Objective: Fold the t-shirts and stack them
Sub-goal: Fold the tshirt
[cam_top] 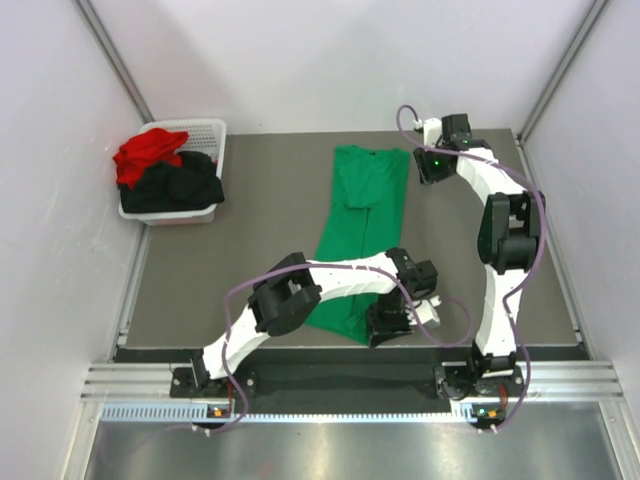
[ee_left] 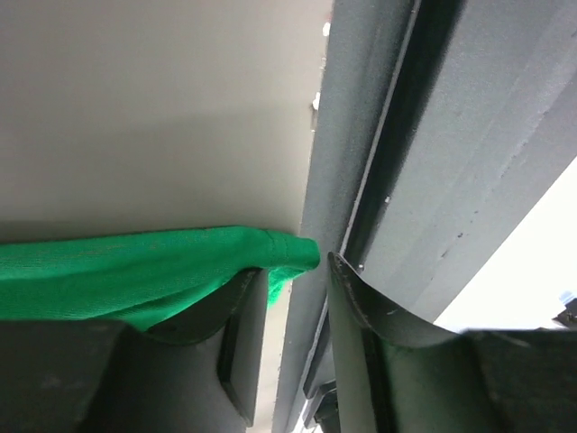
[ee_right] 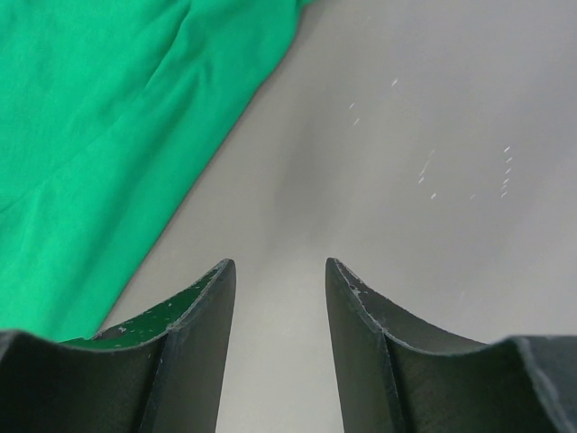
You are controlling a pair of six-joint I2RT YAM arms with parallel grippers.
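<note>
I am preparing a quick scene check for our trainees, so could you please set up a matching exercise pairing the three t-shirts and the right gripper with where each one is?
Things:
1. green t-shirt
2. red t-shirt
3. black t-shirt
4. right gripper

Places:
A. heaped at the far left corner of the white basket
B. open above bare mat, beside a shirt's edge
C. laid out long in the middle of the mat
D. filling the near part of the basket

Pairs: 1-C, 2-A, 3-D, 4-B
</note>
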